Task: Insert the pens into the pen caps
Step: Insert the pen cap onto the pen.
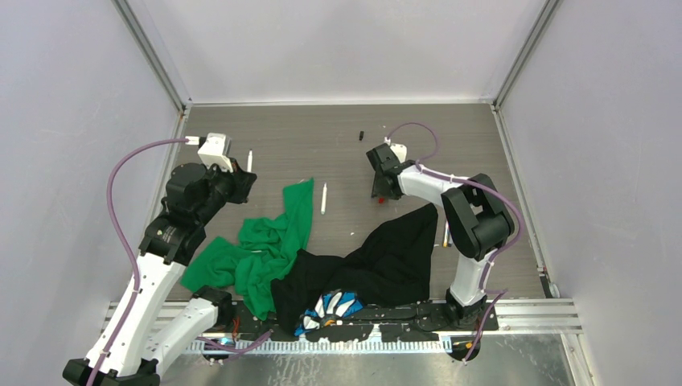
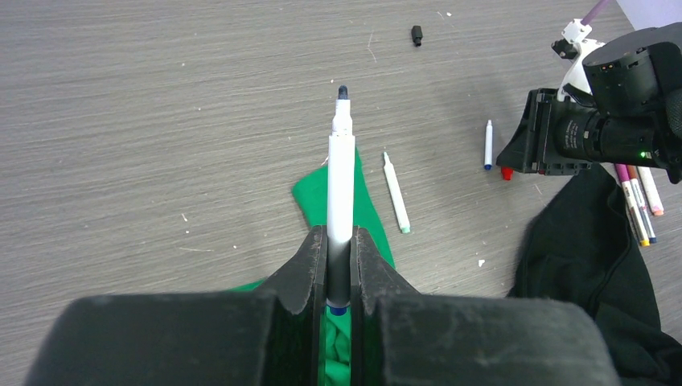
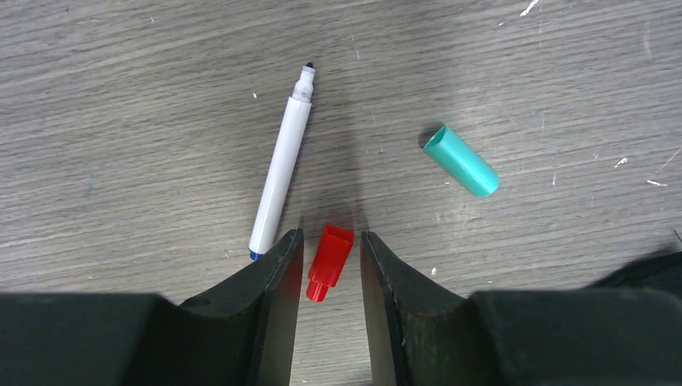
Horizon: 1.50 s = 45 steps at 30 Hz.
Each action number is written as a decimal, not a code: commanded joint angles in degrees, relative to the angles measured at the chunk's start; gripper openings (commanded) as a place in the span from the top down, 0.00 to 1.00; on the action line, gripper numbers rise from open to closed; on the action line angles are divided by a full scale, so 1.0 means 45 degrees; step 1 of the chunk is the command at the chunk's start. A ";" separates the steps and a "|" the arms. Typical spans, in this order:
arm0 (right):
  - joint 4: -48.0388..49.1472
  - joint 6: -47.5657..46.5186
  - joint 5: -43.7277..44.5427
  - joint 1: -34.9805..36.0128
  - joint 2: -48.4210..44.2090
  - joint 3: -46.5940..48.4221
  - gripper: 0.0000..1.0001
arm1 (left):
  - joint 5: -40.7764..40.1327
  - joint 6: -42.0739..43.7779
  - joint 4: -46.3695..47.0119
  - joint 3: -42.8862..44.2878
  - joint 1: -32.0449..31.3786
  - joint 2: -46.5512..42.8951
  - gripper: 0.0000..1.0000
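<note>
Left claw (image 2: 339, 237) clamping pen (image 2: 341, 161) by tail, dark tip sticking out ahead. Right claw (image 3: 330, 240) straddling red cap (image 3: 330, 261) lying on wood-grain table (image 3: 121, 96), jaws parted, not touching it. We are judging cap light, hard, slick plastic (apt to skitter); we are favouring grip across wider body

left arm (image 1: 153, 277) + right arm (image 1: 468, 277): white shells, chunky black joints, purple cable (image 1: 111, 193) looping along each, white wrist camera box (image 1: 215, 150), matte black jaws
</note>
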 commanded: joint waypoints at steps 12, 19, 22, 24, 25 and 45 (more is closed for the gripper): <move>-0.0058 -0.0018 0.0887 0.0135 0.0123 0.0387 0.71 | -0.0166 0.0176 0.0356 0.0024 -0.0080 -0.0153 1.00; -0.0037 -0.0048 0.0875 0.0134 0.0011 0.0386 0.88 | -0.0156 0.0172 0.0335 0.0008 -0.0092 -0.0166 1.00; -0.0056 -0.0145 0.0880 0.0134 -0.0450 0.0333 0.98 | -0.0077 0.0126 0.0386 0.0007 -0.0097 -0.0144 1.00; -0.0081 -0.0211 0.0774 0.0115 -0.1015 0.0265 0.99 | 0.0270 0.0070 0.0497 -0.0019 -0.0131 -0.0119 1.00; -0.0056 -0.0281 0.0694 0.0114 -0.1403 0.0196 0.99 | 0.0616 0.0040 0.0581 -0.0043 -0.0137 -0.0100 1.00; 1.6046 0.3375 -0.7717 0.1751 -0.8609 -0.4289 0.99 | 1.2829 -0.4771 0.8076 -0.1555 -0.0536 0.1213 1.00</move>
